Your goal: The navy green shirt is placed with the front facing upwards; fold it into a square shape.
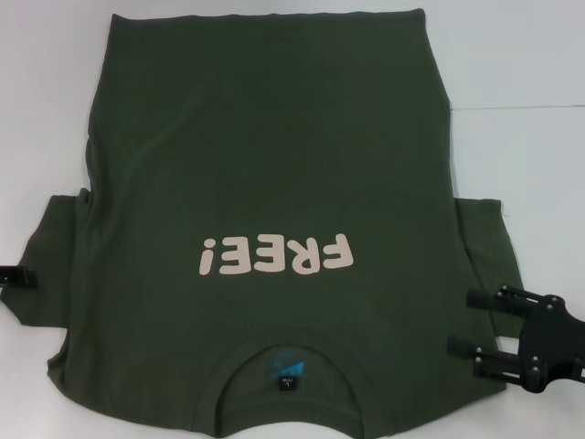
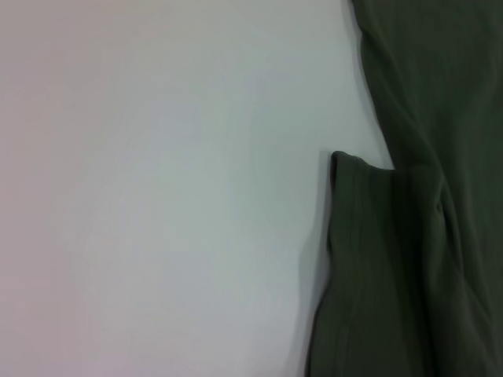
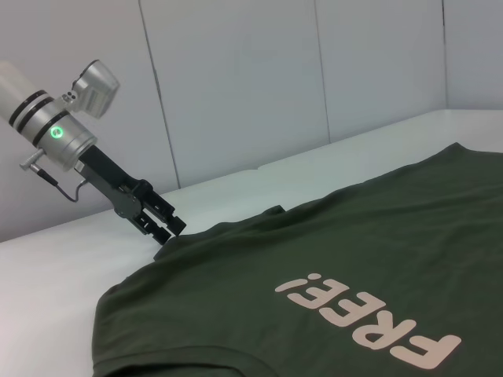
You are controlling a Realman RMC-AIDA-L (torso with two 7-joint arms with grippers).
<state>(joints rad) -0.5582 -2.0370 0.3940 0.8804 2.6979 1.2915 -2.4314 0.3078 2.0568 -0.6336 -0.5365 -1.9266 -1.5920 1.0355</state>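
Between both grippers' fingers (image 1: 471,322), shirt (image 1: 265,165)

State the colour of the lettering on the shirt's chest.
The "FREE!" lettering on the navy green shirt is cream, clearest in the head view.

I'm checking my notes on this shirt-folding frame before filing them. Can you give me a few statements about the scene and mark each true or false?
1. The navy green shirt lies flat with its "FREE!" lettering facing up. True.
2. The collar is at the end of the shirt farthest from the robot. False: in the head view it is at the near end.
3. The right gripper has its fingers open at the right sleeve. True.
4. The left gripper is parked far from the shirt. False: it is at the left sleeve's edge.
5. Both sleeves are already folded in. False: both are still spread out.
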